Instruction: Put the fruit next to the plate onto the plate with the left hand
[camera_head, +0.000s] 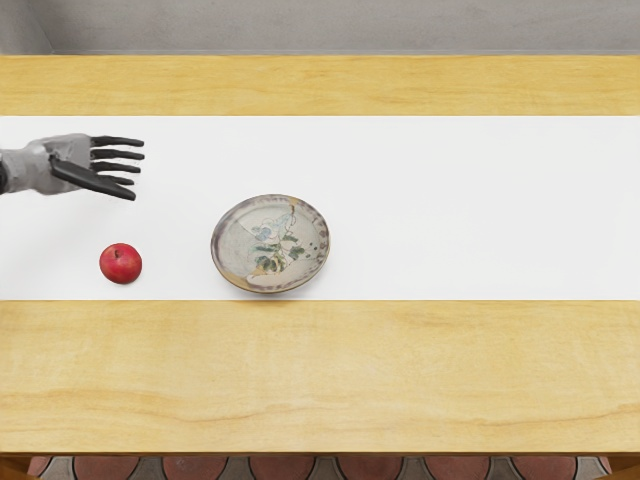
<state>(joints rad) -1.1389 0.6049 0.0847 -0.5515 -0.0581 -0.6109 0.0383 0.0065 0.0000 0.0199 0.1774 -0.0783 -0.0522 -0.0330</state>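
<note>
A red apple (120, 263) lies on the white runner (450, 200), a short way left of a round ceramic plate (235, 262) with a painted floral centre. The plate holds nothing. My left hand (110, 165) reaches in from the left edge, above and behind the apple, well apart from it. Its dark fingers (118, 155) are spread straight and point right, holding nothing. The right arm does not show.
The runner crosses a light wooden table (320, 370) from left to right. Bare wood borders it at the front and back. A tiled floor shows below the table's front edge.
</note>
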